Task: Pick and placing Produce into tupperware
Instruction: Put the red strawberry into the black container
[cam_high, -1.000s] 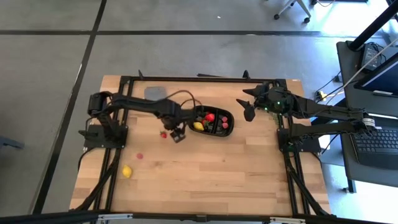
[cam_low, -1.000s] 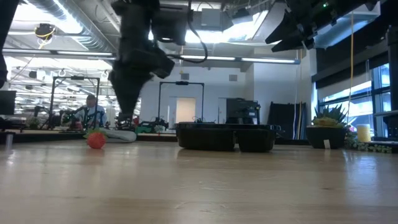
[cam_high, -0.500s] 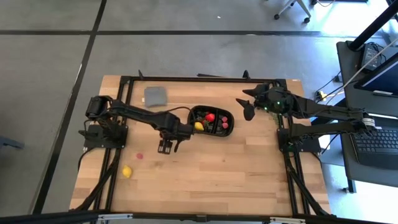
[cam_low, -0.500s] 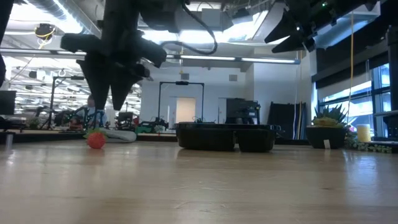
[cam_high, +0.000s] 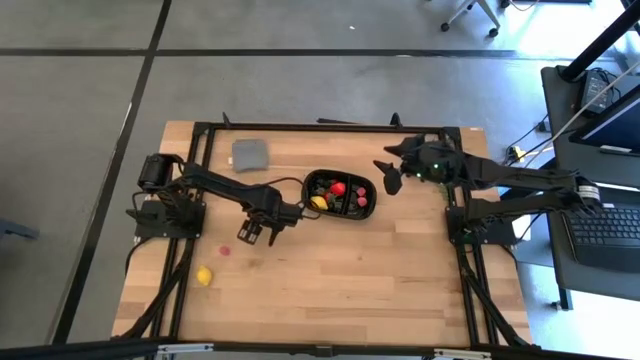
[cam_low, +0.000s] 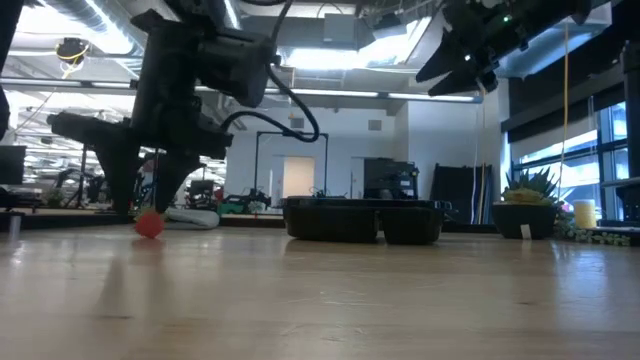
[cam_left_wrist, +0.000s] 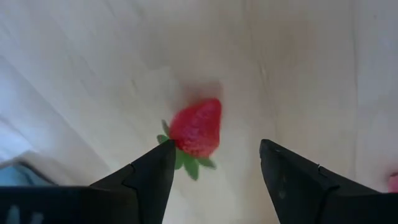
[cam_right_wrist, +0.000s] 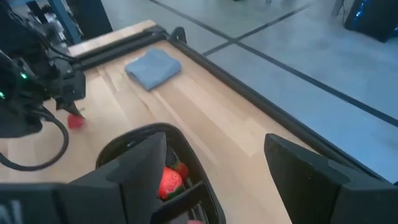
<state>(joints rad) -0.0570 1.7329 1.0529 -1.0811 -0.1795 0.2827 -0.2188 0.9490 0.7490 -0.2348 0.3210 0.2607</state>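
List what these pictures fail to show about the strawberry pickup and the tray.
- Strawberry: in the high view, hidden beneath the left tool.
- Black tray contents: in the low view, hidden by its own wall.
- Tray in the right wrist view: cut off by the right tool's fingers.
- Small pink piece: too small to identify.

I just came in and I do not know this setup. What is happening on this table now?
The robot is putting toy produce into a black tray, which already holds several pieces. The left gripper is open and hangs over a strawberry lying on the table, not yet grasping it. A lemon and a pink piece also lie loose on the wood. The right gripper is moving, open and raised beside the tray.
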